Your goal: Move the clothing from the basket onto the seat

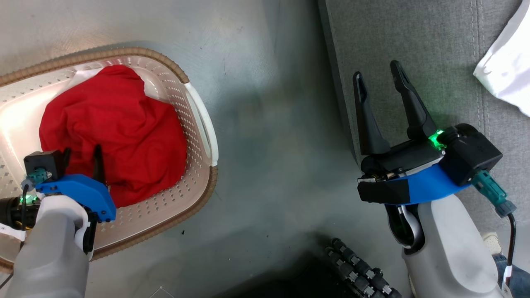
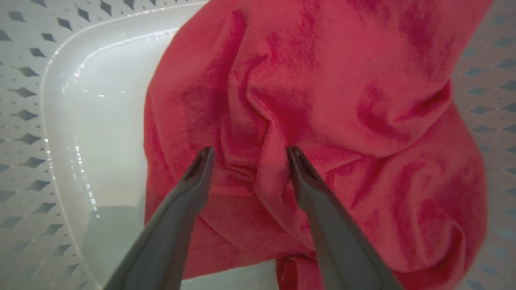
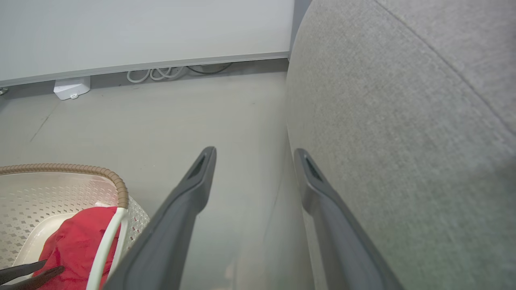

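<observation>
The cream basket (image 1: 198, 124) with a brown rim stands on the floor at the left and holds crumpled red clothing (image 1: 116, 124). My left gripper (image 1: 82, 150) is down inside it. In the left wrist view that gripper (image 2: 250, 150) is open, its tips straddling a fold of the red clothing (image 2: 322, 80) beside the bare basket floor (image 2: 100, 121); I cannot tell whether they touch. My right gripper (image 1: 377, 70) hangs open and empty over the left edge of the grey seat (image 1: 434, 62). The right wrist view shows the same gripper (image 3: 254, 151) beside the seat (image 3: 403, 141), with the basket (image 3: 117, 181) and clothing (image 3: 76, 237) at lower left.
A white piece of fabric (image 1: 505, 70) lies on the seat at the upper right. Grey floor (image 1: 273, 124) separates basket and sofa. My base's black rollers (image 1: 360, 273) are at the bottom. A white box (image 3: 72, 88) and cables (image 3: 157, 73) sit along the far wall.
</observation>
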Robot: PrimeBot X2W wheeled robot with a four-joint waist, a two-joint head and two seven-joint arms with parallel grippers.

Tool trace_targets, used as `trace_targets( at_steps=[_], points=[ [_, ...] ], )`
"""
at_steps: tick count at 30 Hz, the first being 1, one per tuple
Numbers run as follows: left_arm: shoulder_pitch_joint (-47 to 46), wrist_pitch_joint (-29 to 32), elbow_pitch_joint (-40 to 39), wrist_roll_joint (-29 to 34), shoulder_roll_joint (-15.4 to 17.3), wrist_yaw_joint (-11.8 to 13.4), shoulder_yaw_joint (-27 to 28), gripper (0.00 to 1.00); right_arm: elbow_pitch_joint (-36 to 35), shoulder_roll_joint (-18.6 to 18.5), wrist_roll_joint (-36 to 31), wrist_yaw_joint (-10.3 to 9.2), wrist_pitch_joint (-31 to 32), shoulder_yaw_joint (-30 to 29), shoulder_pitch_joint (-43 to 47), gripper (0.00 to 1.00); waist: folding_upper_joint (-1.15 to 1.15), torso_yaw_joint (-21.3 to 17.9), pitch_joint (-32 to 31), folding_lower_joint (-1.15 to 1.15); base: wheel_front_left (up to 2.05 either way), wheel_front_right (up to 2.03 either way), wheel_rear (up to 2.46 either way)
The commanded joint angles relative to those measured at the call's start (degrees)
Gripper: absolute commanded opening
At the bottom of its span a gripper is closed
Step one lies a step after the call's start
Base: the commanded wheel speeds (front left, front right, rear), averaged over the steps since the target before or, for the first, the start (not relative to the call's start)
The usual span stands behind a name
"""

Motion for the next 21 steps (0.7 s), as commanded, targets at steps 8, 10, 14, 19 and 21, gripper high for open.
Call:
trace_targets(
  at_steps=[8, 10, 14, 19, 21],
  points=[
    [-2.34, 1.06, 2.76, -1.57, -1.07, -1.51, -0.30, 1.00, -0.65, 0.15, 0.67, -0.06, -0.33, -0.36, 0.84, 1.00, 0.00, 0.22, 0.70, -0.01, 0.00, 0.00, 0.00],
    [-2.99, 1.64, 3.72, -1.42, -1.13, -2.17, -1.03, 0.10, -0.86, 0.15, 0.76, -0.06, -0.34, -0.44, 1.03, 1.00, 0.00, 0.20, 0.64, -0.01, 0.00, 0.00, 0.00],
    [-3.48, 2.01, 4.53, -1.64, -1.27, -2.59, -1.45, 0.00, -0.95, 0.15, 0.76, -0.06, -0.35, -0.57, 0.93, 1.00, 0.00, 0.17, 0.56, -0.01, 0.00, 0.00, 0.00],
    [-4.24, 1.53, 5.43, -1.90, -1.20, -2.92, -2.02, 0.00, -0.82, 0.15, 0.97, -0.06, -0.36, -0.35, 0.57, 1.00, 0.00, 0.09, 0.34, -0.01, 0.00, 0.00, 0.00],
    [-4.42, 1.40, 5.72, -1.97, -1.08, -3.09, -2.21, 0.00, -0.69, 0.15, 1.07, -0.06, -0.36, -0.21, 0.28, 1.00, 0.00, 0.04, 0.21, -0.01, 0.00, 0.00, 0.00]
  ],
)
